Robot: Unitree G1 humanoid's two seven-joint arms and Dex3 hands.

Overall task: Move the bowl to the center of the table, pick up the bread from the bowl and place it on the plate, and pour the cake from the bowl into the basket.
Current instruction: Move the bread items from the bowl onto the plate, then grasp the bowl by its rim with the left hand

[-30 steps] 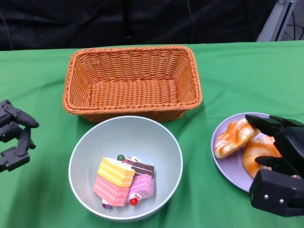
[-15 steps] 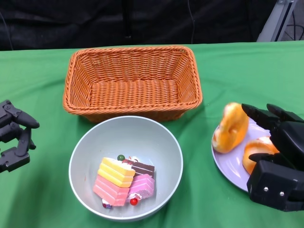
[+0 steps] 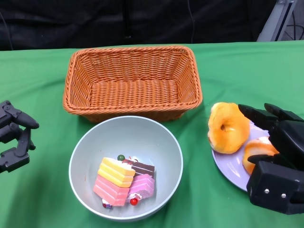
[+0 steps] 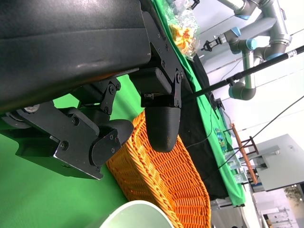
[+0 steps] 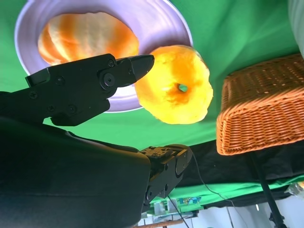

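Head view: right hand (image 3: 278,156) with fingers (image 3: 259,115) spread, touching a ring-shaped bread (image 3: 229,127) that lies tilted on the plate (image 3: 227,164) rim, apparently unsettled. Cake (image 3: 124,183) sits in the bowl (image 3: 90,142) before the basket (image 3: 133,81). Left hand (image 3: 14,137) idles, fingers apart, holding nothing.
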